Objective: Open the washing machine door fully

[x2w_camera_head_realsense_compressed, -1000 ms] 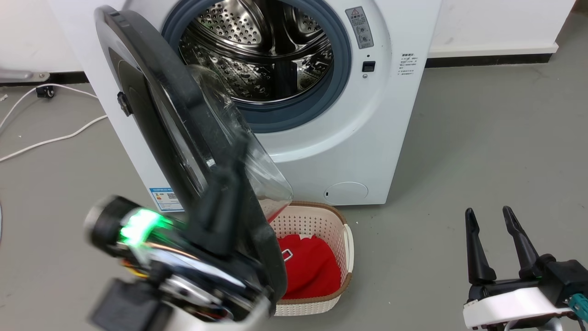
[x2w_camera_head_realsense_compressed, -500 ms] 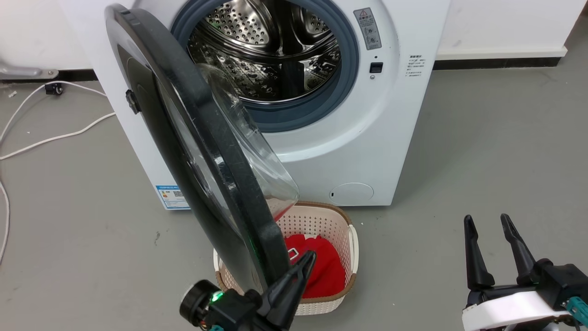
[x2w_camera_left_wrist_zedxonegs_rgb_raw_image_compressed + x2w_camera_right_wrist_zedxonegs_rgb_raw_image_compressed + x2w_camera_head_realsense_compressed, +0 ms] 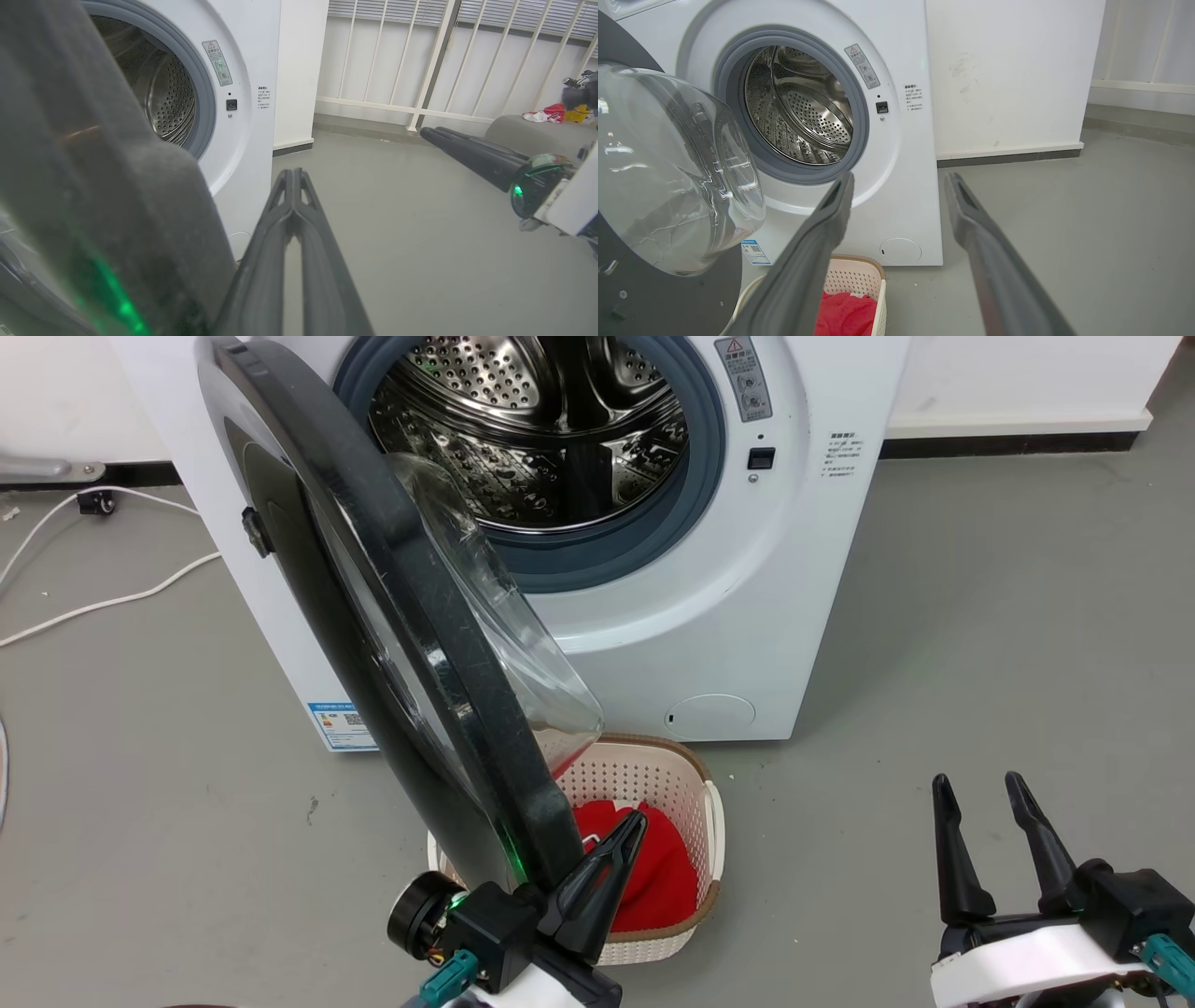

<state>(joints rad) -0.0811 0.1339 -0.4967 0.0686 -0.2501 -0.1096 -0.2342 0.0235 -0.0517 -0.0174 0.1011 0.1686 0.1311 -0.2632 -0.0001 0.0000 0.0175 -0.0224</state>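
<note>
The door (image 3: 383,560) stands swung out from the washer (image 3: 709,616), hinged on my left and turned nearly edge-on to the head camera, its black rim running from the machine's top corner down to the basket (image 3: 705,821). Its glass bowl (image 3: 504,644) bulges to the right, towards the open drum (image 3: 541,439), and the door's lower edge overlaps the basket's left side in my view. My left hand (image 3: 630,826) sits just beside that lower edge with its two fingers pressed together and nothing between them; I cannot tell whether it touches the rim. In the left wrist view the closed fingers (image 3: 280,219) point past the dark rim (image 3: 117,186), which looms close on the left. My right hand (image 3: 976,782) hangs well apart at the lower right above the bare floor (image 3: 980,616), fingers spread and empty. A red cloth (image 3: 658,882) lies in the basket in front of the washer. A white cable (image 3: 93,607) trails over the floor to the left.
</note>
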